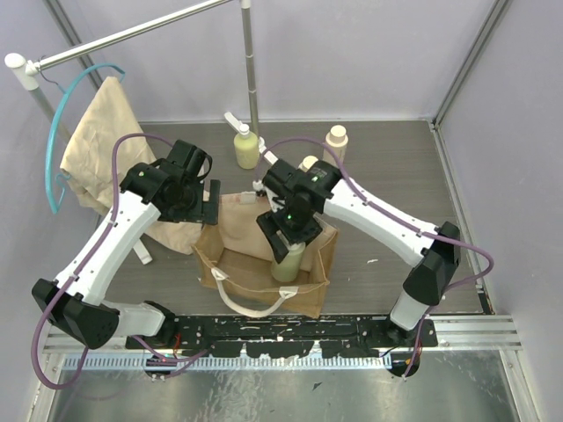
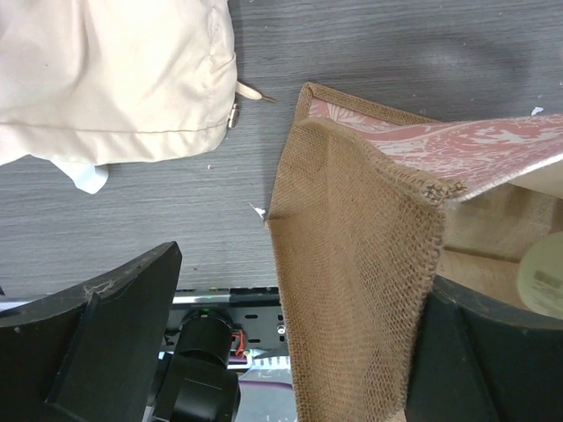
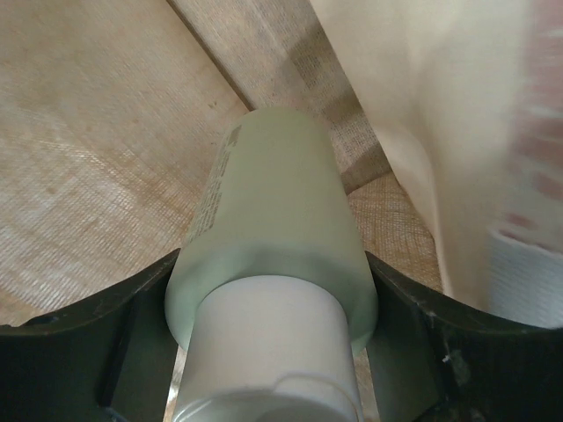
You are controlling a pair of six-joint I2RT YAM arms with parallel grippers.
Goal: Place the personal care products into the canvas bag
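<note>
Inside the canvas bag point(image 1: 308, 297), toward its right side, the olive-green bottle point(image 1: 288, 264) is held upright by the right gripper point(image 1: 287, 239). The gripper is closed on the bottle's body just below the wide cream cap. In the right wrist view the pale green body is seen pressed between the two dark fingers point(image 3: 88, 352), with woven bag walls around and beneath it. Whether the bottle's base touches the bag floor cannot be told. The left gripper point(image 1: 209, 200) is positioned at the bag's far left corner with its jaws spread wide. In the left wrist view that corner is seen standing between the fingers, one outside the bag and one inside. Whether the fabric is touched cannot be told. On the table point(image 1: 396, 176) behind the bag, the yellow-green pump bottle point(image 1: 246, 148) is standing upright. A cream bottle point(image 1: 336, 139) is seen further right. A second cream bottle point(image 1: 308, 163) is partly hidden behind the right arm. At the far left, a beige cloth point(image 1: 97, 149) is hung on a blue hanger point(image 1: 53, 176).
</note>
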